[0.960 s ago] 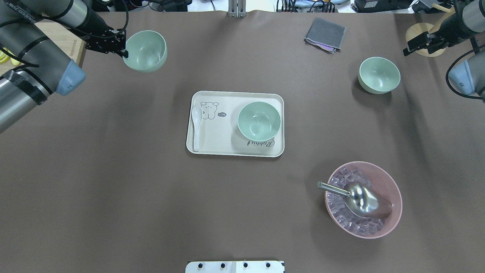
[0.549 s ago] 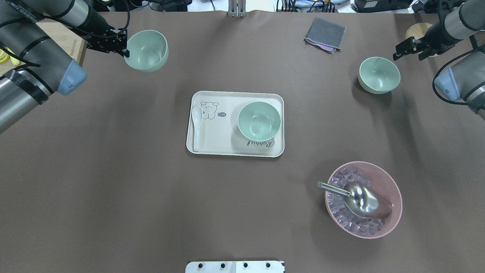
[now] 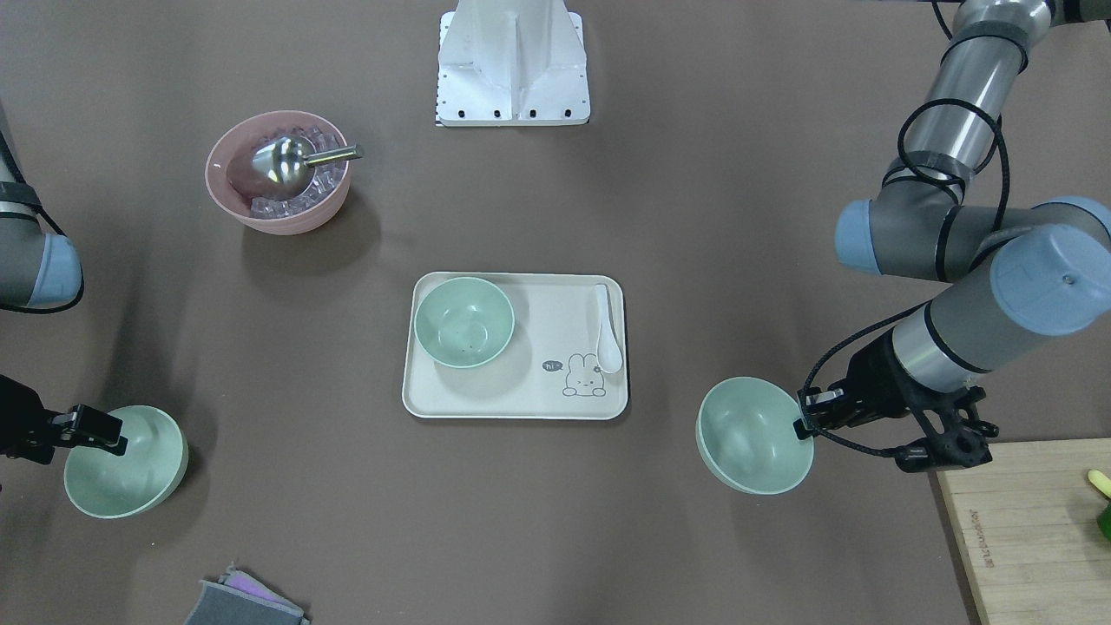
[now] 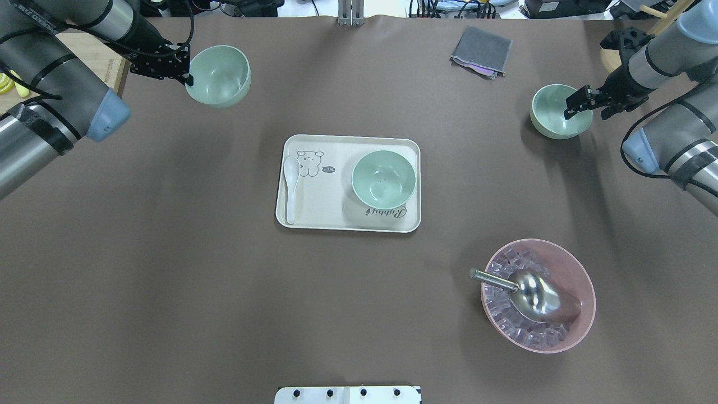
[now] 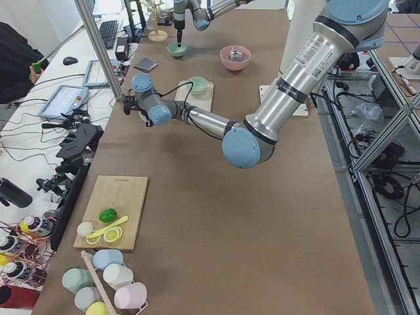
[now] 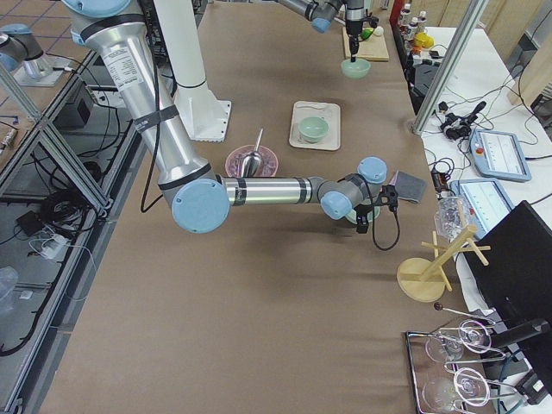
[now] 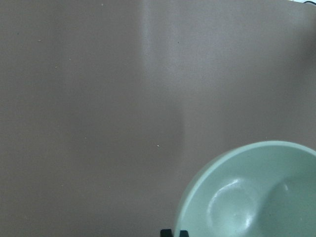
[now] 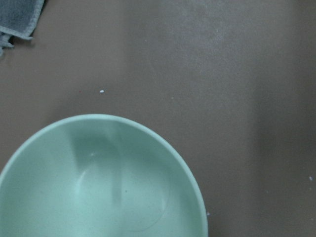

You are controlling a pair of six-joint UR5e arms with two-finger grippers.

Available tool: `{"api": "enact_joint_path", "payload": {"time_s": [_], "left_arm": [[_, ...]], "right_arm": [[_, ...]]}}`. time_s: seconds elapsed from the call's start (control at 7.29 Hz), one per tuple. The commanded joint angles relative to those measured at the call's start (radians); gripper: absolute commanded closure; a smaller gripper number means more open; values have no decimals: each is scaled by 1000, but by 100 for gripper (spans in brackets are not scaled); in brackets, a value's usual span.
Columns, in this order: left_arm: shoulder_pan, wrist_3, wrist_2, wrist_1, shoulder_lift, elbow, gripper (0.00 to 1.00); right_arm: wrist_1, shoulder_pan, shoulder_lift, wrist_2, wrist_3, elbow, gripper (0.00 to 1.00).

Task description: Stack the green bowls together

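Observation:
Three pale green bowls are in view. One point(image 4: 383, 178) sits upright on the cream tray point(image 4: 314, 220), also seen in the front view point(image 3: 464, 321). My left gripper point(image 4: 185, 76) is shut on the left rim of the second bowl point(image 4: 220, 76) and holds it tilted above the table at far left point(image 3: 753, 434); it fills the left wrist view's corner point(image 7: 256, 192). The third bowl point(image 4: 558, 112) stands on the table at far right. My right gripper point(image 4: 587, 111) is open, straddling its right rim; whether it touches is unclear. That bowl fills the right wrist view's lower left.
A pink bowl point(image 4: 586, 283) with ice cubes and a metal scoop point(image 4: 535, 294) stands near right. A white spoon point(image 4: 290, 188) lies on the tray. A grey cloth point(image 4: 481, 50) lies at the far edge. A wooden board point(image 3: 1033, 521) is at the far left corner.
My right gripper has come in from the far right and down to the right bowl's rim. My left gripper has shifted the held bowl slightly to the right.

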Motion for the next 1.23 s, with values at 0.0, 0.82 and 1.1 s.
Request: {"api": "enact_joint_path", "payload": {"time_s": [0.0,0.82,1.1], "left_arm": [[35,-84,-1,-4,-29,-16,100],[205,-255,129,-21,-98,-51,100],[237,-331,129,-57,-123,-59,100]], "right_arm": [[-3,-3,-10,2,-2,-4,1],[-3,29,-5,52,-2,-10,77],[-3,36,-5,69,-3,-10,81]]}}
